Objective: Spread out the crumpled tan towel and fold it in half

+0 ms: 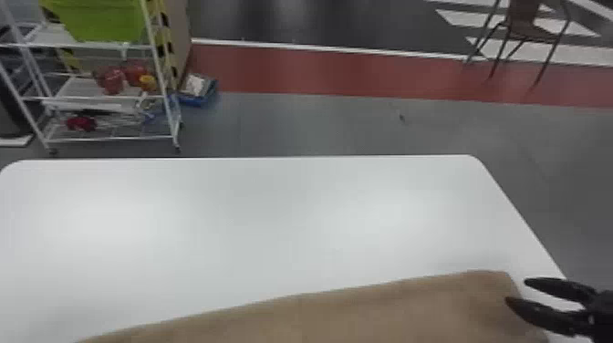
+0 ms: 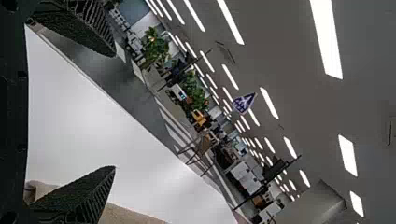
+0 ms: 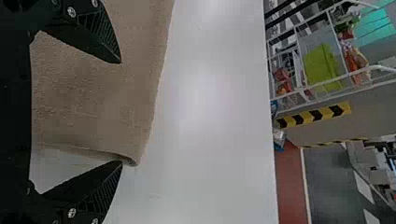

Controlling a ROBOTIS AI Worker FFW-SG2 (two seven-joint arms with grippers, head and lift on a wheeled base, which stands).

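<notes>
Tan towel (image 1: pixel 342 314) lies on near part of white table (image 1: pixel 273 219). At its far right corner, curled in right wrist view, right gripper (image 1: pixel 515 290) has fingers wide apart, gripping nothing; left wrist view shows left gripper (image 2: pixel 115 111), also wide and empty

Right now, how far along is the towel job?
Spreading looks mostly done: the visible part of the towel lies broad and fairly smooth. Nothing is gripped: the right gripper is open about the towel's far right corner, and the left gripper is open and empty. The fold probably remains, though the near side is cut off.
</notes>
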